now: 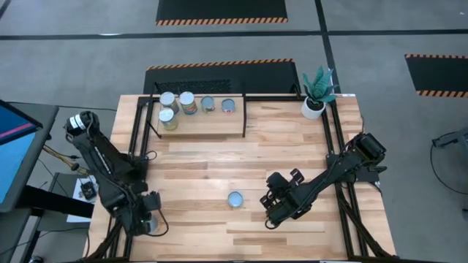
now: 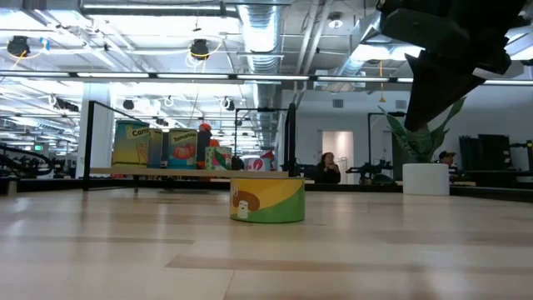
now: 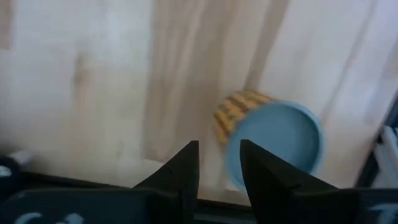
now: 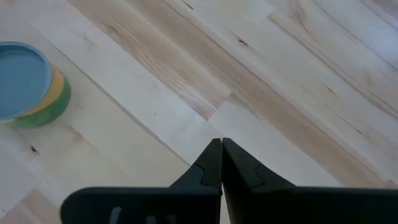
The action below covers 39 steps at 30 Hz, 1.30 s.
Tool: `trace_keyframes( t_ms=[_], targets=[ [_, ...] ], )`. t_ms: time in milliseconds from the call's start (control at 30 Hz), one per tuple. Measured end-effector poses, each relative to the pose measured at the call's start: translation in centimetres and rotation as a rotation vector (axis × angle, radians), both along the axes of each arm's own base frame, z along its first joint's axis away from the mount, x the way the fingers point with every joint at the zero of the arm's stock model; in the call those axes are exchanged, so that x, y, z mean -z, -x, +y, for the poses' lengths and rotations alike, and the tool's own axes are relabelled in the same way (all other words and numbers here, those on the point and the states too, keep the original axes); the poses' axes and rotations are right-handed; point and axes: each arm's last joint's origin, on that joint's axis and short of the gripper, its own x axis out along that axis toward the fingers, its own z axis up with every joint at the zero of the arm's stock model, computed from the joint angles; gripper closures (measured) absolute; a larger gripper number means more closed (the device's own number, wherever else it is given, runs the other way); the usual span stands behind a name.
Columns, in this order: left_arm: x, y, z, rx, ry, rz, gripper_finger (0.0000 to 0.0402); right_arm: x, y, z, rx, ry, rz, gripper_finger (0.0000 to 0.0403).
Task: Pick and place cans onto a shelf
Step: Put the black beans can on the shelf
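My right tool (image 1: 269, 216), fingertips pressed together and empty, hovers just right of the lone can (image 1: 235, 199), which stands upright on the surface (image 1: 292, 146), axis vertical, near centre.

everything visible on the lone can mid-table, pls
The short round tin with a pale blue flat lid stands upright on the light plank tabletop, apart from the five cans up on the shelf. Its side label, seen from the low view, is yellow above and green below, with a brown mushroom picture. Nothing touches it: the right hand sits beside it, fingers closed and empty. The rim looks intact, and the lid is unopened.
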Motion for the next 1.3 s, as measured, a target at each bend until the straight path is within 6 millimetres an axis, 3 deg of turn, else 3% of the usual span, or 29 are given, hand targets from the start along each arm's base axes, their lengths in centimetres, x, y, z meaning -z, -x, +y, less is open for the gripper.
trace_keyframes(
  t_ms=[367,767,867,1000,1300],
  targets=[
    [0.7,0.2,-0.4,-0.048,0.033,-0.037,0.0299,0.0,-0.3,-0.9,-0.013,0.018,0.042,0.0378],
    [3.0,0.5,0.1,-0.062,0.072,-0.051,0.0300,0.1,-1.1,-2.4,0.008,-0.043,0.106,0.0378],
    [3.1,0.5,0.0,-0.057,0.077,-0.056,0.0319,0.1,-1.1,-2.5,0.009,-0.044,0.108,0.0378],
    [3.1,0.2,0.0,-0.018,0.056,-0.119,0.0386,0.1,-1.1,-2.5,0.007,-0.044,0.109,0.0378],
    [2.7,-2.9,1.7,0.064,-0.151,-0.341,0.0400,0.1,-1.1,-2.5,-0.012,-0.037,0.123,0.0378]
  ],
)
